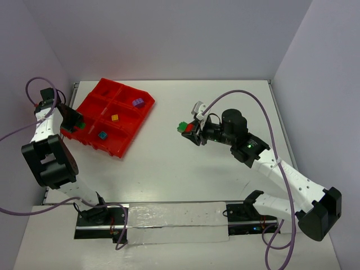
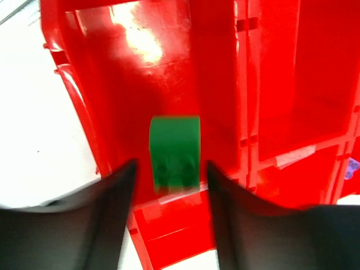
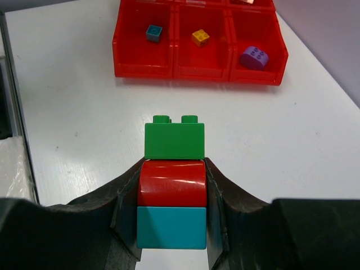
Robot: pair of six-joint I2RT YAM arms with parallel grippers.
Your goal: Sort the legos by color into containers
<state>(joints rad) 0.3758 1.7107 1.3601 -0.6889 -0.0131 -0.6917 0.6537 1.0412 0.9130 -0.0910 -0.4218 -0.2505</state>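
Clamped in the right gripper (image 3: 172, 194) is a stack (image 3: 171, 183) of cyan, red and green bricks, over the table (image 1: 169, 174), well apart from the tray (image 3: 143, 62). Left gripper (image 2: 169, 180) hangs spread around a green brick (image 2: 174, 149) falling into a tray compartment. The unclamped green top may snap off, or mixed colours land together. Pale walls (image 1: 169, 34) enclose the white table.

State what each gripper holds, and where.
Right gripper: brick stack, clamped across the red middle brick. Left gripper: nothing; open around a green brick.
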